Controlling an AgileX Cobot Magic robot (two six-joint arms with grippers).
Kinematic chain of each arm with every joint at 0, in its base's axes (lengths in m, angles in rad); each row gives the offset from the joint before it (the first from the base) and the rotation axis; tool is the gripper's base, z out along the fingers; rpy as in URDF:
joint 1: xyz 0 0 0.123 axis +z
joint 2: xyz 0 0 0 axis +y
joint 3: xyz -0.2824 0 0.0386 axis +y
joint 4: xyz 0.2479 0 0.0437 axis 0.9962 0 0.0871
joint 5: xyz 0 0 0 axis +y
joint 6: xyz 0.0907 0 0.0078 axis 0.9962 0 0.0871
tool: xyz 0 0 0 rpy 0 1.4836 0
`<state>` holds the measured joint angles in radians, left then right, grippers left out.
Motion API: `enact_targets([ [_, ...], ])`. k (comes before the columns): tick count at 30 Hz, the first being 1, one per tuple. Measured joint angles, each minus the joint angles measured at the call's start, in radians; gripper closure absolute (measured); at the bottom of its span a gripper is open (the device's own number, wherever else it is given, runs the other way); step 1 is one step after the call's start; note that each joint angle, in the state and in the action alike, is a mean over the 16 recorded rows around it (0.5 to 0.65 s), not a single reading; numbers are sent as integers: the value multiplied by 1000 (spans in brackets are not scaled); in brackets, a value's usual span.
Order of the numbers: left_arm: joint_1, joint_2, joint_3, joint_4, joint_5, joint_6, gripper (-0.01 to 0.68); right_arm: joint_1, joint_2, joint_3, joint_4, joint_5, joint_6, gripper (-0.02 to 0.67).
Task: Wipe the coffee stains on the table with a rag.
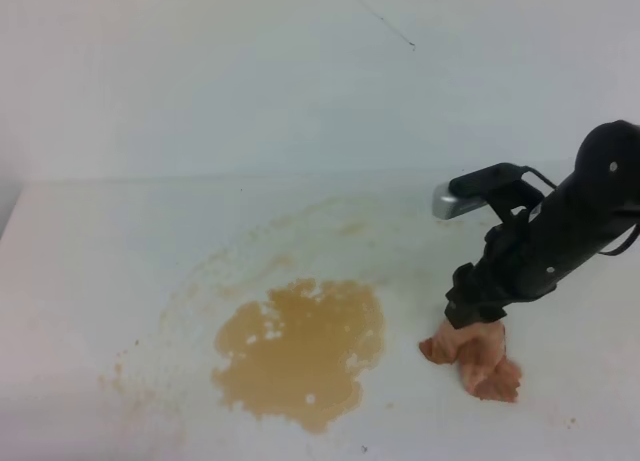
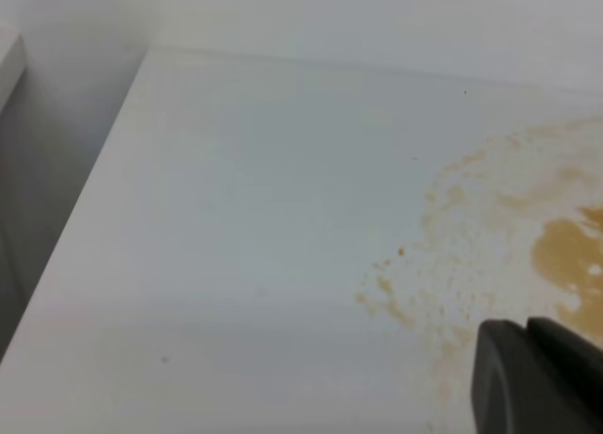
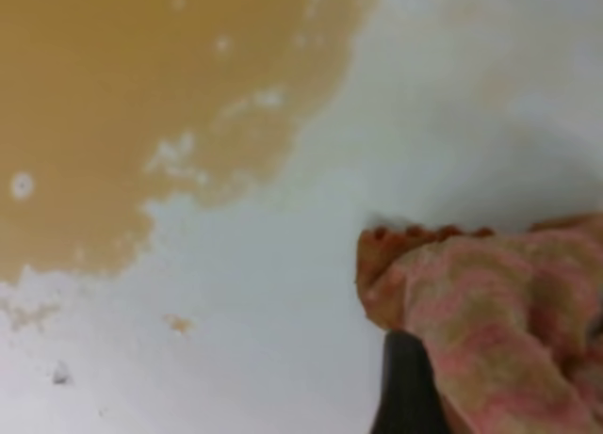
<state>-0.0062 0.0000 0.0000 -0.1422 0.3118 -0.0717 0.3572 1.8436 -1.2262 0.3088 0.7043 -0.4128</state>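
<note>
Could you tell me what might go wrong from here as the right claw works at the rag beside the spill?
1. The right claw sits at the top edge of the rag; a shallow pinch could slip off.
2. The coffee stains spread much wider than the wadded rag, so one pass may just smear the liquid.
3. Faint specks on the table could be missed.

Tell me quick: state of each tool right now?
Left tool: barely in view, state cannot be told.
Right tool: down on the rag; grip cannot be told.

R arm reaching down-left | R pincer (image 1: 472,326) low, state unclear | L pincer (image 2: 537,377) tip only
</note>
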Motion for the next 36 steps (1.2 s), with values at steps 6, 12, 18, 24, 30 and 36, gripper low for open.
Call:
enact_targets([
  [6, 0, 0, 0, 0, 0, 0, 675, 34, 55, 0, -33, -29, -25, 188],
  [12, 0, 0, 0, 0, 0, 0, 675, 45, 99, 0, -62, -42, -19, 229],
  [18, 0, 0, 0, 0, 0, 0, 675, 45, 120, -8, -75, -31, -14, 372],
  [24, 0, 0, 0, 0, 0, 0, 675, 45, 122, -58, -76, -9, -14, 527],
  [30, 0, 0, 0, 0, 0, 0, 675, 45, 130, -152, -73, 8, -15, 601],
  [36, 0, 0, 0, 0, 0, 0, 675, 45, 169, -247, -59, 13, -15, 606],
])
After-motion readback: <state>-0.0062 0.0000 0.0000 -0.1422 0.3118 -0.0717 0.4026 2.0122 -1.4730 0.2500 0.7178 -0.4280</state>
